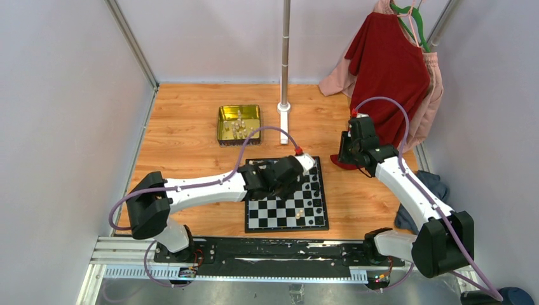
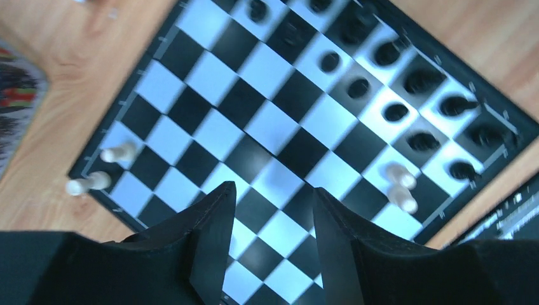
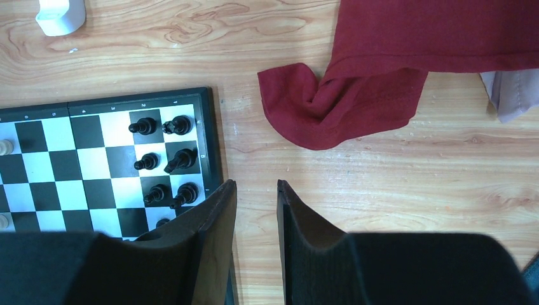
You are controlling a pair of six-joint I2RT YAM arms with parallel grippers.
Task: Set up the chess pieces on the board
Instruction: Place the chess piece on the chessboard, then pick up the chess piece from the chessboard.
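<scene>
Part done. The board lies flat on the bench, near and centre. Black pieces stand in two rows along its right edge. That side looks about filled, but the left arm hides the far end, so no sure count. Cream pieces are barely started, with four showing on the board. Two are close to the near edge just left of the black rows, which I judge are not their home squares. The other two are at the far left corner, one of them right at the border. What shows of the left rows is otherwise bare. More cream ones sit in the tin, far and left of the board, well apart from it. Left to do: nearly the whole cream side. Left gripper hangs over the middle of the board, jaws apart, nothing between them, bare squares below. The closest cream pair lies toward the near right of it, not touching, and the tin is beyond it to the far left. Right gripper hovers over bare bench just right of the board's right edge, beside the black rows, jaws parted and empty. A red cloth lies just beyond it, far right.
</scene>
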